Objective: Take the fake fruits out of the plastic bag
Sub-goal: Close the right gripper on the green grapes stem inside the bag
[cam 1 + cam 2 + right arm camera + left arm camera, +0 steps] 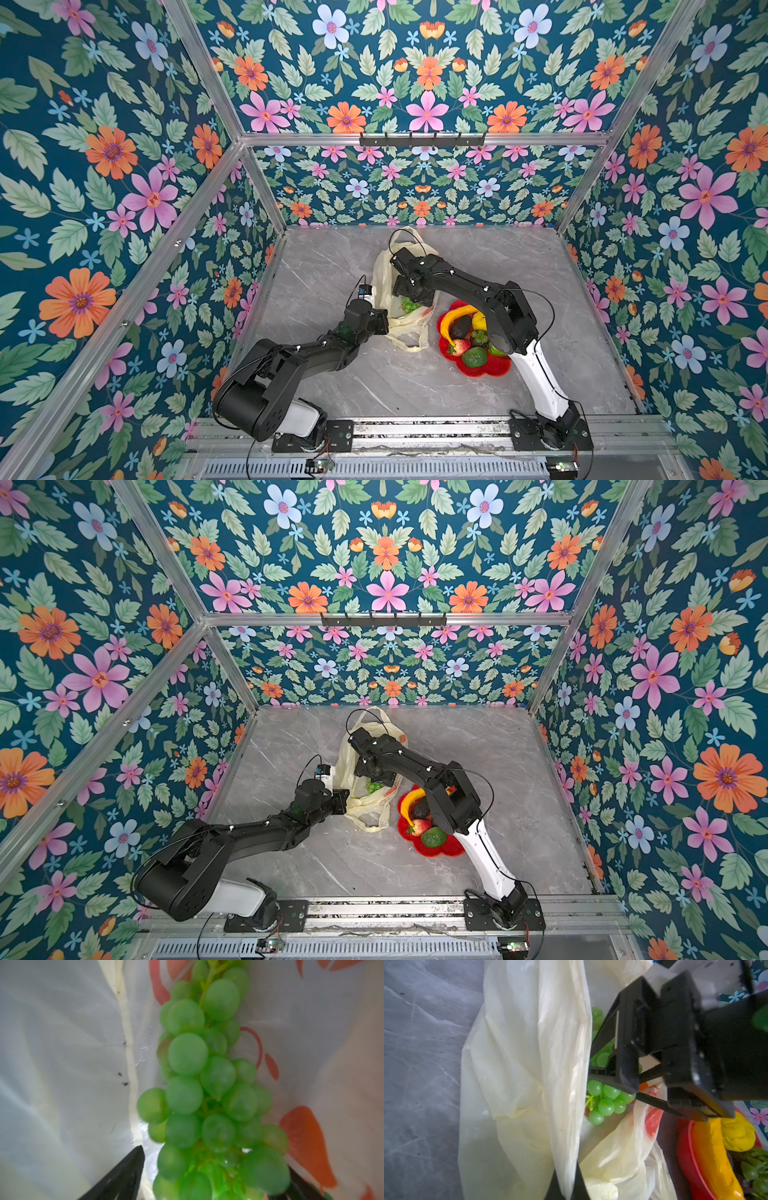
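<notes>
The left gripper [566, 1189] pinches a fold of the plastic bag [519, 1064] to hold its mouth open, while the right gripper [214, 1176], jaws spread, straddles the green grape bunch [207, 1084] lying inside; next, I judge, close on the bunch and lift it clear.

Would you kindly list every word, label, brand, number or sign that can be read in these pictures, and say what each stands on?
No text can be read in any view.
Thin cream-yellow plastic bag: orange fruit-slice prints only; pale marks inside one orange patch are too blurred to read.
Small blue-and-white label on the left arm's wrist: too small to read.
</notes>
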